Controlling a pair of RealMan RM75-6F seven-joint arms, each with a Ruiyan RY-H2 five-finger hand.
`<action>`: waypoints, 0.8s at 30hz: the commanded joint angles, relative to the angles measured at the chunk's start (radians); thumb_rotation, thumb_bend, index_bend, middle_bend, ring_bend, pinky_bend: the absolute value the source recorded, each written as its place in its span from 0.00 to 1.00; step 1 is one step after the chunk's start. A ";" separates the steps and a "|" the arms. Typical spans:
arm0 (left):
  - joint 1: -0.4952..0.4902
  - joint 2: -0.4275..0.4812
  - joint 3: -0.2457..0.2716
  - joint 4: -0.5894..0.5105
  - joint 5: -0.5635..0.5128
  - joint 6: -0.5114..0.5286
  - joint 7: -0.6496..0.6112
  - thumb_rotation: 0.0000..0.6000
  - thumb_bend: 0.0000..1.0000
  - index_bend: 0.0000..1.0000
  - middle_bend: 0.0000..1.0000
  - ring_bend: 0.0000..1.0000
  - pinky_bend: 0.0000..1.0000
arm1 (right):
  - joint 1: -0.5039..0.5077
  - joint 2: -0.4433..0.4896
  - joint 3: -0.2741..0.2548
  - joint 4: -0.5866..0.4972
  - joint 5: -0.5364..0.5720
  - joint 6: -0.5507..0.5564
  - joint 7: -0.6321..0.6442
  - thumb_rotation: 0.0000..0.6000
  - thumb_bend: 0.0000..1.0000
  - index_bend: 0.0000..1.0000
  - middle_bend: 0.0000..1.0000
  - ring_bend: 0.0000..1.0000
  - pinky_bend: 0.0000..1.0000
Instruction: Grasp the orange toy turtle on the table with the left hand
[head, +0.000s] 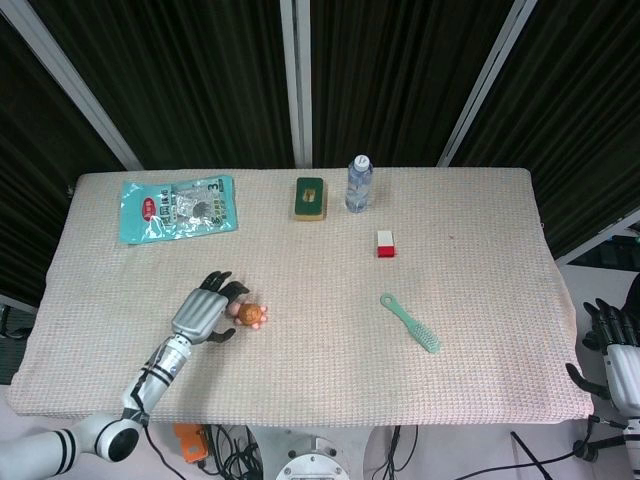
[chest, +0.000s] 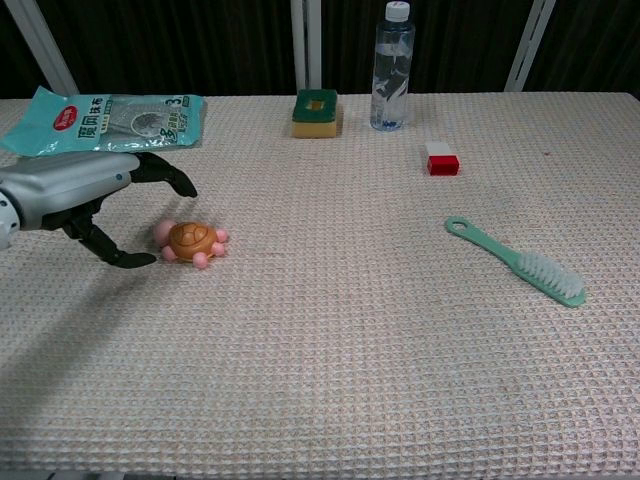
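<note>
The orange toy turtle (head: 251, 314) (chest: 193, 242) with pink legs lies on the woven cloth, left of the table's middle. My left hand (head: 205, 309) (chest: 85, 192) hovers just to its left with fingers spread above and around it, holding nothing; the thumb reaches in low beside the turtle and whether it touches is unclear. My right hand (head: 618, 352) hangs off the table's right front corner, fingers apart, empty, and only the head view shows it.
A teal packet (head: 179, 208) lies at the back left. A green sponge (head: 311, 197) and a water bottle (head: 359, 184) stand at the back centre, a red-and-white block (head: 386, 243) and a green brush (head: 410, 323) lie to the right.
</note>
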 joint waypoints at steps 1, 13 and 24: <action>-0.007 -0.010 0.005 0.009 0.002 0.001 -0.003 1.00 0.25 0.24 0.21 0.00 0.09 | 0.001 -0.002 0.000 0.005 0.003 -0.005 0.004 1.00 0.17 0.00 0.00 0.00 0.00; -0.038 -0.069 0.008 0.086 -0.007 0.012 -0.014 1.00 0.31 0.38 0.35 0.08 0.13 | 0.005 -0.007 0.002 0.021 0.012 -0.019 0.015 1.00 0.17 0.00 0.00 0.00 0.00; -0.043 -0.101 0.019 0.131 0.003 0.038 -0.035 1.00 0.32 0.57 0.54 0.24 0.16 | 0.003 -0.009 0.002 0.026 0.014 -0.021 0.020 1.00 0.17 0.00 0.00 0.00 0.00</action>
